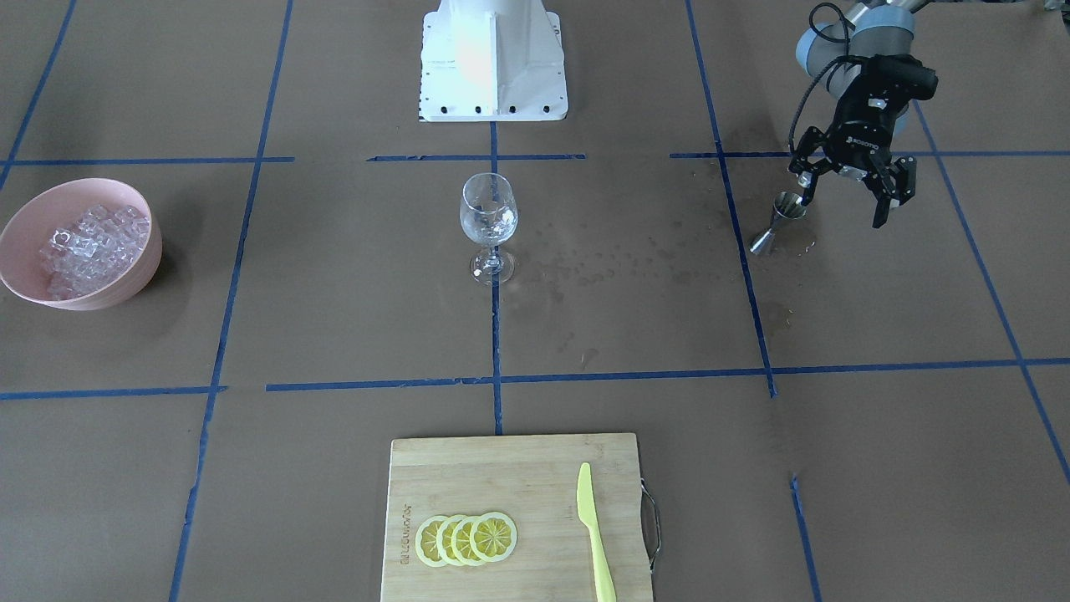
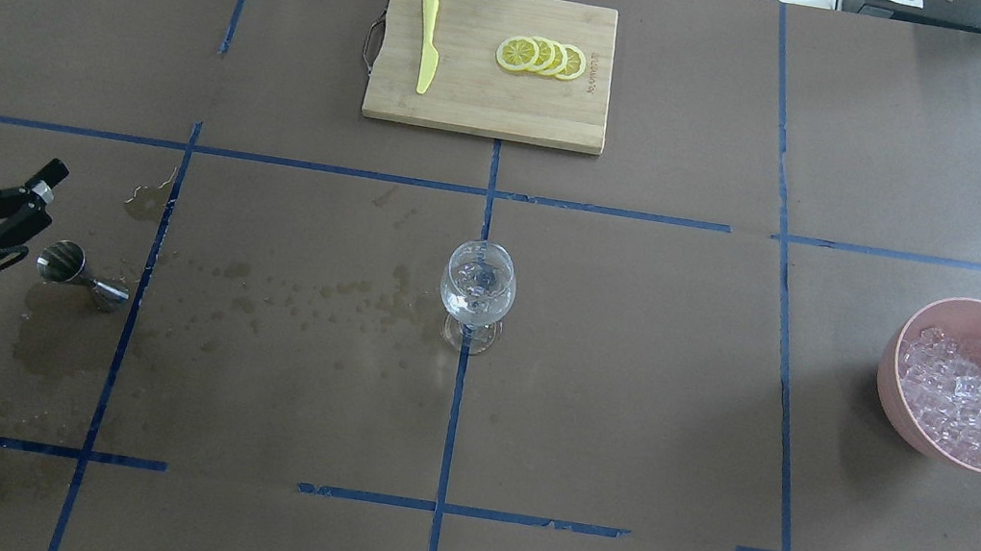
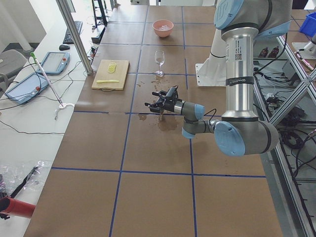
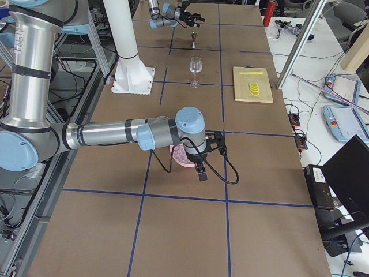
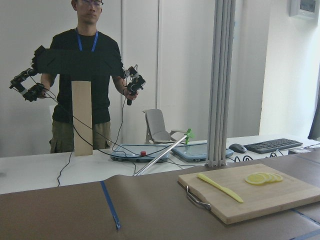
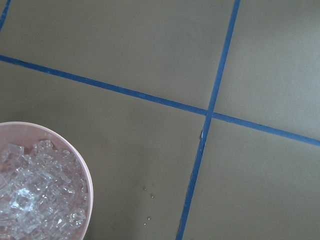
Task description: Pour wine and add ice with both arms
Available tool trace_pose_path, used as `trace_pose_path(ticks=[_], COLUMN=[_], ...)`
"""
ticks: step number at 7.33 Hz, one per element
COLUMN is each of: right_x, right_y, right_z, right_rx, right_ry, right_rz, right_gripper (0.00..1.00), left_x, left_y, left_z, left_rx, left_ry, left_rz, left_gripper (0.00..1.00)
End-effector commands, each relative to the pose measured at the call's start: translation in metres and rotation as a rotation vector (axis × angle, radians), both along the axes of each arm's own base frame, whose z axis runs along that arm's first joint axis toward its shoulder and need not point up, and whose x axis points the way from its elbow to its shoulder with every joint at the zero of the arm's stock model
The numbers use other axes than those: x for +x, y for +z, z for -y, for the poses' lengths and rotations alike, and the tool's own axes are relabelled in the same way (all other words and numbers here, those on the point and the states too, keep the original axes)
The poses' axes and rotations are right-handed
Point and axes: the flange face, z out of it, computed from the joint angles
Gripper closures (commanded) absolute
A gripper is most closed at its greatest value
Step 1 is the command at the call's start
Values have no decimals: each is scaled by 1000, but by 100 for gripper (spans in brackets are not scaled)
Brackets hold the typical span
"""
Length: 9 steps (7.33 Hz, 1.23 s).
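Note:
A clear wine glass (image 1: 488, 224) (image 2: 476, 293) stands at the table's middle. The ice (image 1: 94, 242) (image 2: 959, 396) (image 6: 32, 197) is heaped in a pink bowl (image 1: 25, 221) (image 2: 920, 330). My left gripper (image 1: 844, 209) (image 2: 19, 147) is open and empty, just above and beside a small metal jigger (image 1: 777, 221) (image 2: 78, 270) that stands on the table. My right gripper (image 4: 202, 170) shows only in the exterior right view, over the table beside the bowl. It is open.
A wooden cutting board (image 1: 501, 468) (image 2: 477, 108) holds lemon slices (image 1: 466, 539) and a yellow knife (image 1: 593, 535). Wet stains (image 2: 303, 296) lie between the jigger and the glass. The white robot base (image 1: 493, 58) stands behind the glass.

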Motion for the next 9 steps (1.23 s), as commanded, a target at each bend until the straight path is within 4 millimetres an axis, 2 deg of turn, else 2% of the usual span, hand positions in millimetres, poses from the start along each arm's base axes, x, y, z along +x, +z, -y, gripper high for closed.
trace_pose_path(ticks=[1, 2, 3, 4, 5, 7, 8, 9], right_x=[0, 0, 0, 0, 0, 0, 0, -1], right_y=[1, 1, 2, 3, 11, 22, 22, 27], right_z=[0, 0, -1, -1, -1, 0, 0, -1], right_rx=[0, -2, -5, -6, -20, -12, -15, -27], right_ry=[-2, -1, 1, 0, -3, -4, -3, -4], right_rz=[0, 0, 0, 1, 0, 3, 3, 8], right_gripper=[0, 0, 0, 0, 0, 0, 0, 0], left_x=[-83, -121, -171, -210, -224, -266, -278, -280], left_y=[-5, -13, -19, -13, 4, 37, 55, 82], left_z=[82, 118, 151, 164, 163, 175, 176, 169], left_rx=[-19, -75, -158, -248, -322, -605, -734, -899], left_ry=[34, 77, 117, 140, 168, 279, 317, 388], left_rz=[235, 320, 414, 470, 479, 506, 511, 487], left_gripper=[0, 0, 0, 0, 0, 0, 0, 0])
